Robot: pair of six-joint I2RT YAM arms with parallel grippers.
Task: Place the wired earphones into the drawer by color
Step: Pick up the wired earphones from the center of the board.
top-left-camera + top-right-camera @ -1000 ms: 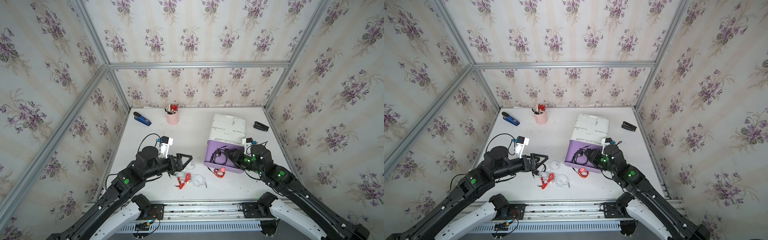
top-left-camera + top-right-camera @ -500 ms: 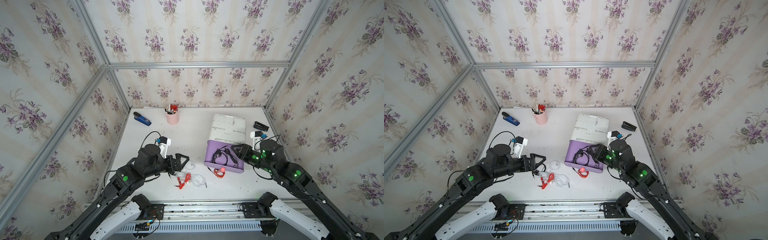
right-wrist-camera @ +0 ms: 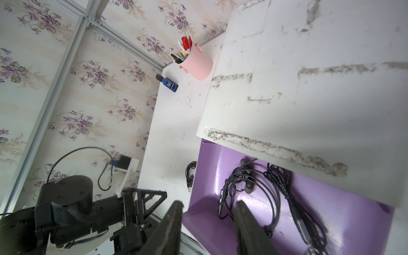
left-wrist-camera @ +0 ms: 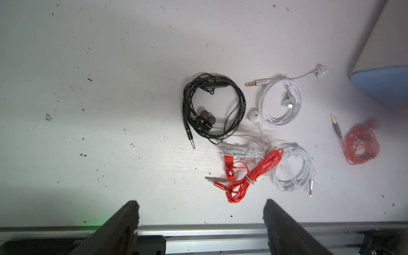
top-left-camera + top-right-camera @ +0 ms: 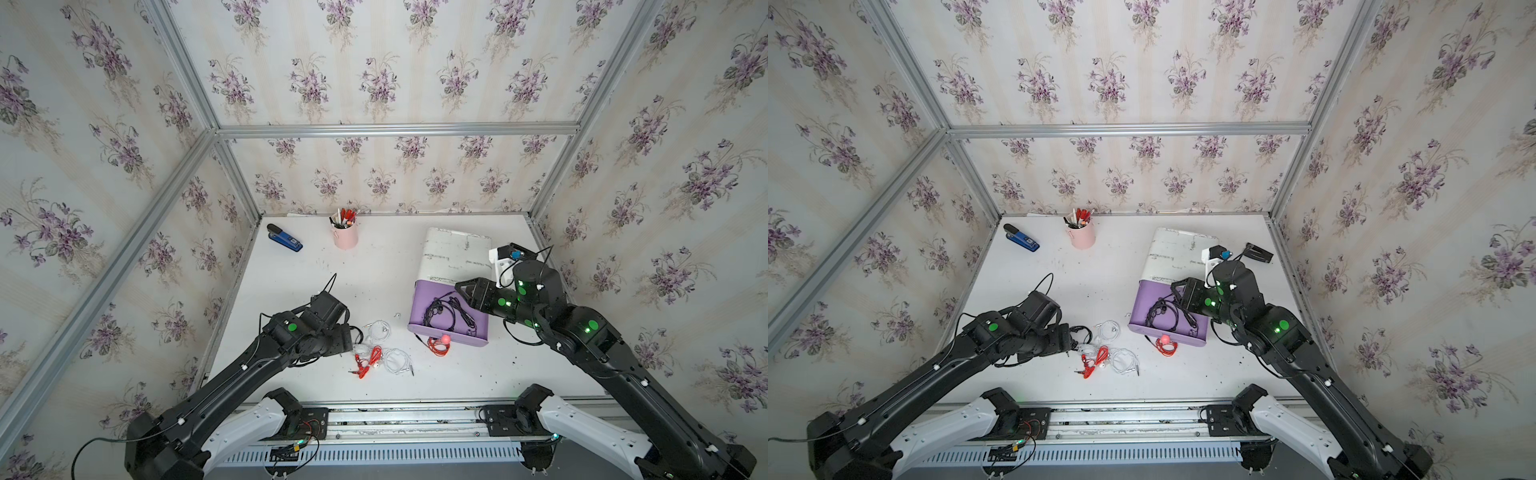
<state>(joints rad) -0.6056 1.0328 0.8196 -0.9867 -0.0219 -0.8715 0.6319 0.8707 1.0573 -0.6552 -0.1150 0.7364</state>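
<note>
Grippers both empty. Left gripper [image 4: 201,212] spread wide, hovering over the table; black bundle [image 4: 214,108] is the closest earphone set, straight ahead of it, clear of both fingers. Right gripper [image 3: 207,209] parted partway, nothing between the fingers, hovering above the open purple drawer [image 5: 419,303]; black cord [image 3: 249,192] lies in the drawer below, not touched.

Count on the table: one black, two red, two white. First red bundle [image 4: 249,176] sits tangled against the near white coil [image 4: 293,170]; second red bundle [image 4: 359,145] lies alone at the drawer front, by the pink knob [image 5: 445,338]. Far white coil [image 4: 280,101] is just right of the black. One loose white strand with an earbud runs between; can't tell whose. Drawer holds black only; one set or two, can't tell.

White cabinet [image 5: 457,253] behind the drawer. Far side: one pink pen cup [image 5: 345,237], one blue stapler [image 5: 284,241], one small black item [image 5: 1258,252] far right. Table [image 5: 374,274] white, speckled dark. Floral wallpaper on the walls, aluminium frame.
</note>
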